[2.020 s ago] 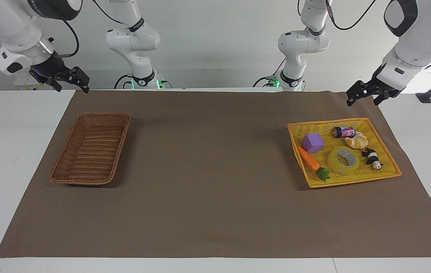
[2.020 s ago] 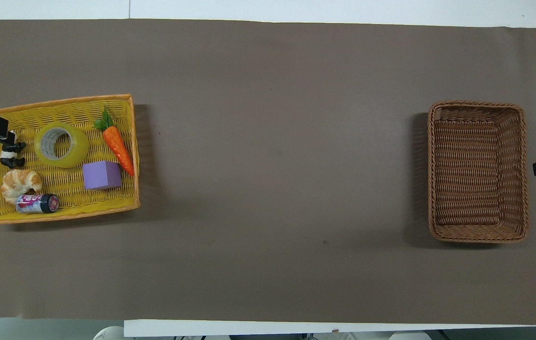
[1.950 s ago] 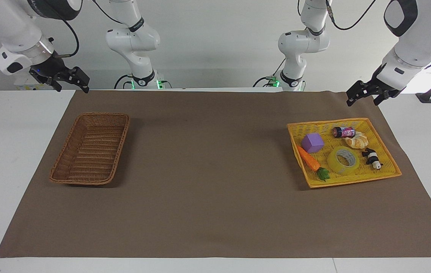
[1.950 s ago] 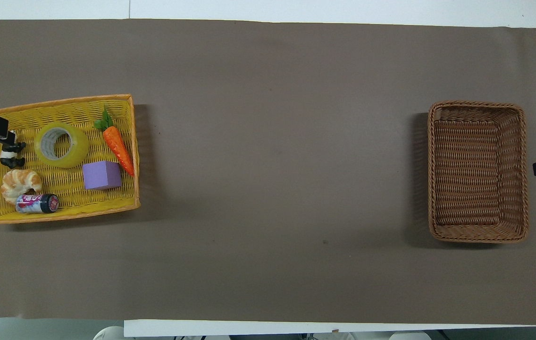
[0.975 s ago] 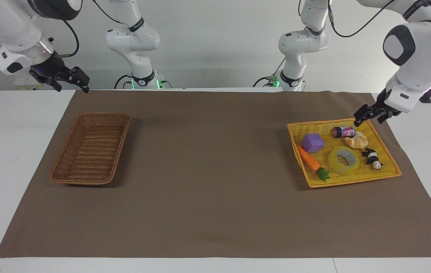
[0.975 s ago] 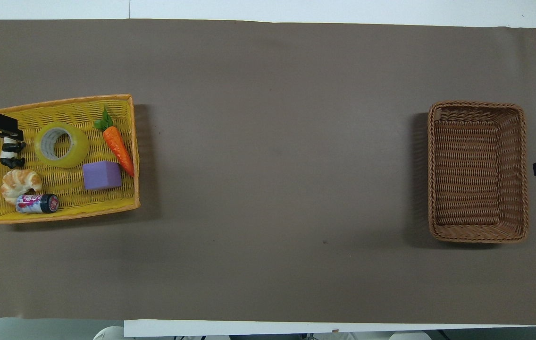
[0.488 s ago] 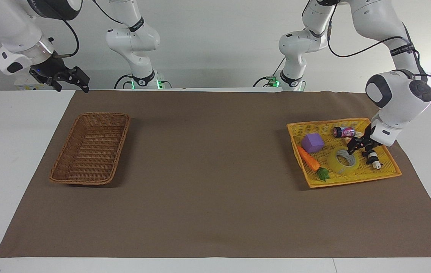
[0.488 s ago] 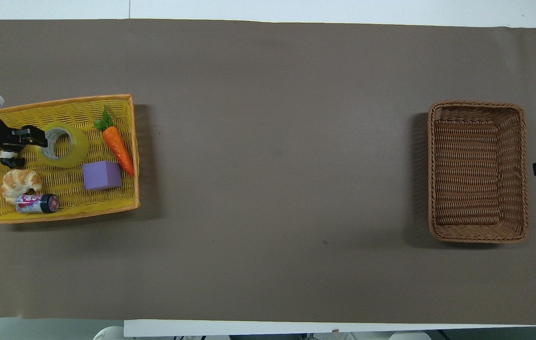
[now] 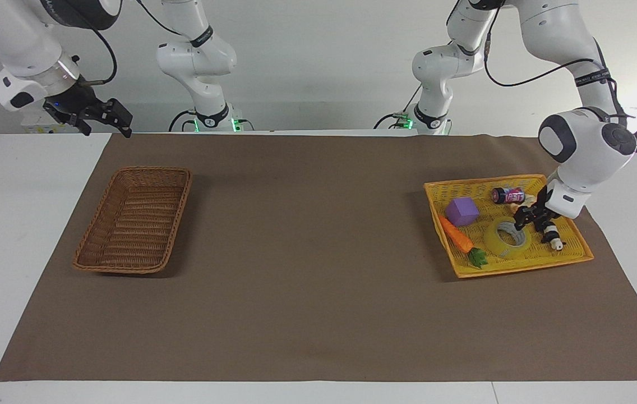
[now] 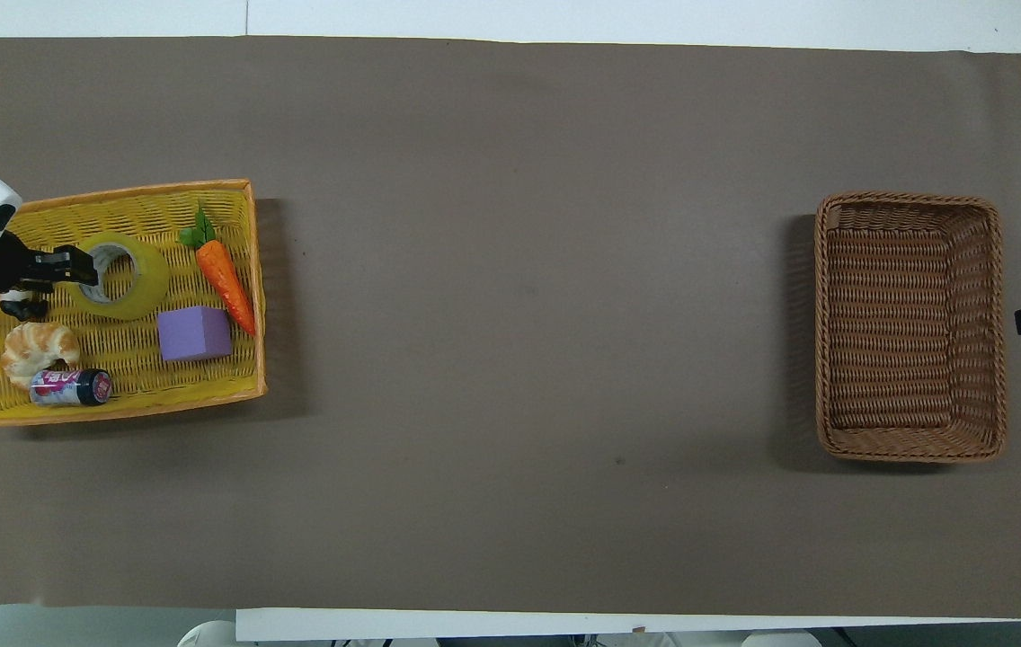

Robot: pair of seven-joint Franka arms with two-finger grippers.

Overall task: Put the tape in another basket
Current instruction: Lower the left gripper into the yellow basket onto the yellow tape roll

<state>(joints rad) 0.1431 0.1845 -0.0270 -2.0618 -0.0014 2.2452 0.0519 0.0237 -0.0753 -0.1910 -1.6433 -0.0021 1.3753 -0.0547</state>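
Note:
The tape [image 9: 499,242], a yellow roll with a grey-white core, lies flat in the yellow woven tray [image 9: 520,264] at the left arm's end of the table; it also shows in the overhead view [image 10: 137,289]. My left gripper [image 9: 521,220] is down at the tape's rim on the side toward the toy panda, open, in the overhead view [image 10: 79,266] too. The brown wicker basket [image 9: 175,216] stands empty at the right arm's end [image 10: 910,199]. My right gripper [image 9: 106,119] waits, open, up beside that basket.
The tray [image 10: 115,400] also holds a purple cube [image 10: 194,332], a toy carrot [image 10: 225,274], a croissant [image 10: 39,349], a small can [image 10: 70,386] and a toy panda [image 10: 21,307] beside the left gripper. A brown mat [image 9: 307,252] covers the table.
My left arm swung down from above the table edge into the yellow tray and reached the tape's rim. The right arm and all objects stayed still.

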